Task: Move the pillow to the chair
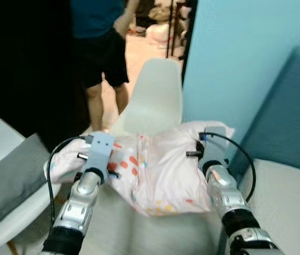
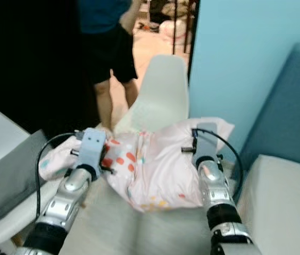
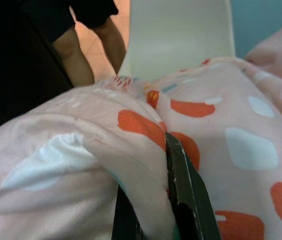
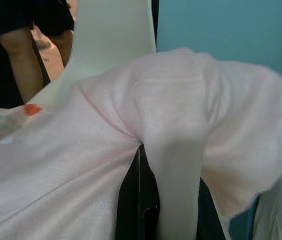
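Note:
A pale pink pillow with orange, white and blue spots hangs between my two arms, in front of a white plastic chair. My left gripper is shut on a fold of the pillow's left side. My right gripper is shut on a bunched fold of its right side, the cloth draping over the black fingers. The chair's back stands just beyond the pillow, its seat hidden under it.
A person in dark shorts stands behind the chair, to the left. Another white chair with a grey cushion is at my left. A light blue wall and a blue sofa lie to the right.

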You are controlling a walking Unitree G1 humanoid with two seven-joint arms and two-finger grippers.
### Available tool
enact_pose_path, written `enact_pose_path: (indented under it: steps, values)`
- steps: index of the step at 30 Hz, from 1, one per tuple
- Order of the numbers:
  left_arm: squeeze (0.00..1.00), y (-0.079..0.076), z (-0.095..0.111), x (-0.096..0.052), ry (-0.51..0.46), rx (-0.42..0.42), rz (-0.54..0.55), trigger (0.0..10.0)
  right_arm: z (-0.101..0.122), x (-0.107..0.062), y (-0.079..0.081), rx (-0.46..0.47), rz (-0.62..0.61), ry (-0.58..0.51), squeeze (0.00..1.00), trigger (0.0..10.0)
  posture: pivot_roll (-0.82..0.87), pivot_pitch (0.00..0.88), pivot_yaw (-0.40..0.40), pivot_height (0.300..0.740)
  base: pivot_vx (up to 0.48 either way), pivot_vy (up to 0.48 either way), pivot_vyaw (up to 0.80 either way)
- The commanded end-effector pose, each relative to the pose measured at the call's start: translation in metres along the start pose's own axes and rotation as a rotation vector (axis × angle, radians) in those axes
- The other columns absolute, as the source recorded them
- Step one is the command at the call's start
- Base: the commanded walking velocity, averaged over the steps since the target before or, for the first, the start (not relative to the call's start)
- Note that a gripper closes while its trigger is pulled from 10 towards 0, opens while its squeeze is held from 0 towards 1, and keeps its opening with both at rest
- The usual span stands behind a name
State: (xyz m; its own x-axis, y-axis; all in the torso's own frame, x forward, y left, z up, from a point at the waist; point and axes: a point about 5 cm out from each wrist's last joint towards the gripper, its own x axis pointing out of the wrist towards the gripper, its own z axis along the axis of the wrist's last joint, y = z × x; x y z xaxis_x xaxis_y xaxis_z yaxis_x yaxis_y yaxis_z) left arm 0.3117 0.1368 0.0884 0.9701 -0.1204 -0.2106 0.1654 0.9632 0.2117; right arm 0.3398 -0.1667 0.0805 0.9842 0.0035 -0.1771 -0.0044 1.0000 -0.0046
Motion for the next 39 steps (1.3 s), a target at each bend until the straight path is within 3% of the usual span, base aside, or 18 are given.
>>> enact_pose_path:
  steps: [1, 4, 10, 39]
  values:
    - [0.0, 0.0, 0.0063, 0.0005, -0.036, 0.003, -0.004, 10.0, 0.0054, 0.0025, 0.0178, 0.005, 0.075, -0.014, 0.0, 10.0, 0.07, 0.0, 0.001, 0.74, 0.0, 0.0, 0.0]
    - [0.0, 0.0012, 0.0044, -0.0005, -0.031, -0.054, 0.008, 10.0, 0.0034, 0.001, 0.0228, 0.0, 0.085, -0.012, 0.0, 10.0, 0.07, 0.0, -0.003, 0.74, 0.0, 0.0, 0.0]
    - [0.0, 0.0019, 0.0035, -0.0026, -0.033, -0.079, 0.01, 10.0, 0.0029, 0.0002, 0.0242, -0.004, 0.098, -0.012, 0.0, 10.0, 0.07, 0.0, -0.008, 0.74, 0.0, 0.0, 0.0]
    - [0.0, 0.0032, 0.0069, -0.0037, -0.052, -0.076, 0.008, 10.0, 0.0016, -0.0004, 0.0199, 0.017, 0.079, -0.009, 0.0, 10.0, 0.07, 0.0, -0.004, 0.74, 0.34, 0.0, 0.0]
